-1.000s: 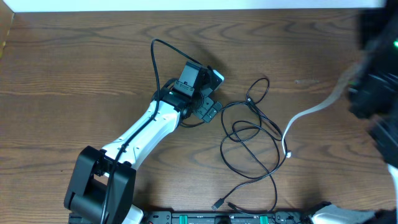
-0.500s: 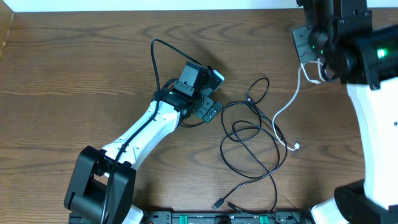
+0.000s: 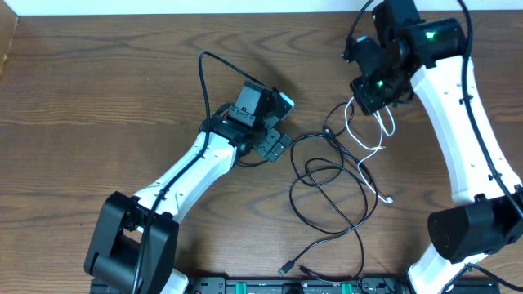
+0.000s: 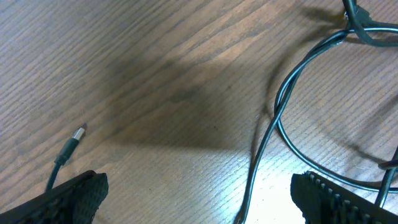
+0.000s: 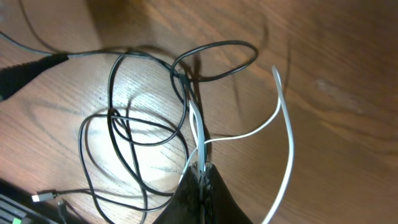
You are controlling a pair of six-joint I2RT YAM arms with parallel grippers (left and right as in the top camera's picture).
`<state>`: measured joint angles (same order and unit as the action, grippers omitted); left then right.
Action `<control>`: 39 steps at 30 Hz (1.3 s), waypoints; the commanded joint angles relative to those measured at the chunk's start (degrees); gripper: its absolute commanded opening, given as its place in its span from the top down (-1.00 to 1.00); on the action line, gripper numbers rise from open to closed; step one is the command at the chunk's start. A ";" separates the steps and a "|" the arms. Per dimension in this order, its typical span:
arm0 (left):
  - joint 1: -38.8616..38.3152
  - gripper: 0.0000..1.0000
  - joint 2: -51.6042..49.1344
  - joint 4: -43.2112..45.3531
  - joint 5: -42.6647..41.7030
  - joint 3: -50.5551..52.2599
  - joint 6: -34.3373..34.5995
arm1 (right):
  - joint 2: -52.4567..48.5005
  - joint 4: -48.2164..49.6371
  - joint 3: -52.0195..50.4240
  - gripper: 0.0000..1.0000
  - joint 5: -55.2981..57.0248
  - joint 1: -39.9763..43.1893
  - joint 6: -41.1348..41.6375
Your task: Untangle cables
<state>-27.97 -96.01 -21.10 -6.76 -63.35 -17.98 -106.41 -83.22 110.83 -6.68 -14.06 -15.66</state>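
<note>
The black cable lies in loose overlapping loops on the counter, middle-right, with one plug end down near the front edge. The white cable is draped off the right gripper and trails down across the black loops, its free tip resting on the wood just right of them. In the right wrist view the white cord runs straight into the pinched jaws, and a black strand looks like it's bunched in right next to it, hard to say if it's actually caught too.

Best bet here, probably: lift the white one up and away to the right, slowly, watching whether the black loops drag along. If they do, the other arm could pin the black cable down.

Right jaws are clenched on the white cable. The left gripper sits just left of the black loops with its jaws spread wide, holding nothing; one black strand passes between them on the counter.
</note>
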 commanded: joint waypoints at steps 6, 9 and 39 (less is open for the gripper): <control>0.02 -0.99 0.15 -0.31 -0.28 -0.26 0.09 | 0.20 10.01 -14.03 0.97 -1.90 2.78 -1.70; 0.02 -0.99 0.15 -0.55 -0.28 -0.26 0.09 | 0.20 15.65 -18.99 0.98 -1.86 2.97 -0.61; 0.02 -0.99 0.15 -1.11 -0.31 -0.26 0.11 | -7.85 35.52 -28.41 -0.82 3.10 6.14 12.02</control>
<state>-27.97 -96.01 -22.09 -6.96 -63.35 -17.98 -113.71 -48.21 82.74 -3.81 -8.25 -4.89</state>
